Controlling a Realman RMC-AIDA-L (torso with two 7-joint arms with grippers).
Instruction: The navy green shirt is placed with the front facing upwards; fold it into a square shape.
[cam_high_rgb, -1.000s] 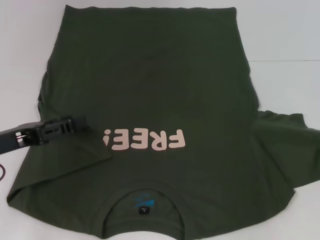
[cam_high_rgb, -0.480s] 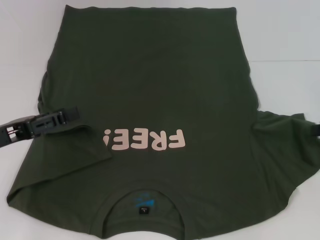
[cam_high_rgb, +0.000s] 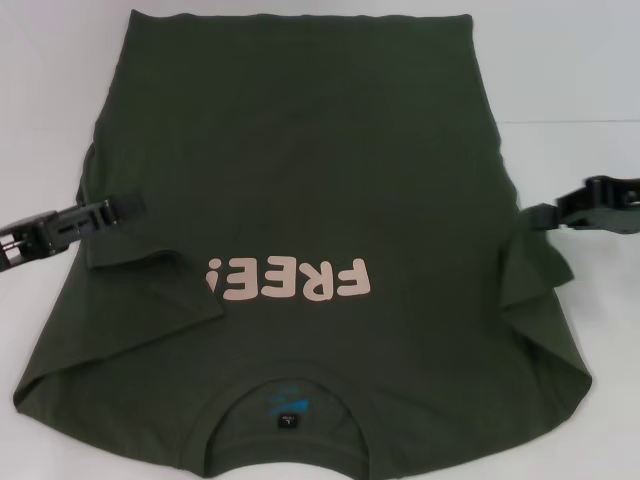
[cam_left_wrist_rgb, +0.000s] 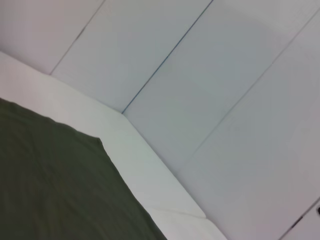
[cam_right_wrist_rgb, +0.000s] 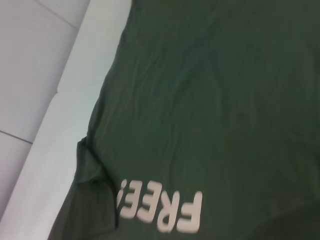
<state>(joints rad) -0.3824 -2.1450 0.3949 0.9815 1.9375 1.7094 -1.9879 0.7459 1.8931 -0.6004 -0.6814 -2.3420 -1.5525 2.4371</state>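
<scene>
The navy green shirt (cam_high_rgb: 300, 170) lies front up on the white table, its pink "FREE!" lettering (cam_high_rgb: 290, 280) and neck label nearest me. Its left sleeve (cam_high_rgb: 150, 300) lies folded inward over the chest. My left gripper (cam_high_rgb: 122, 207) hovers at the shirt's left edge, open and holding nothing. At the right edge, my right gripper (cam_high_rgb: 556, 211) is shut on the right sleeve (cam_high_rgb: 530, 265), which is bunched and pulled up off the table. The right wrist view shows the shirt (cam_right_wrist_rgb: 225, 100) and its lettering; the left wrist view shows a corner of the shirt (cam_left_wrist_rgb: 50, 190).
The white table (cam_high_rgb: 580, 80) shows bare on both sides of the shirt and beyond its hem. Pale wall panels (cam_left_wrist_rgb: 225, 100) stand behind the table's far edge in the left wrist view.
My left gripper has drawn back leftward off the folded left sleeve. My right gripper came in from the right, took the right sleeve and lifted it inward, so the sleeve no longer lies spread out.
</scene>
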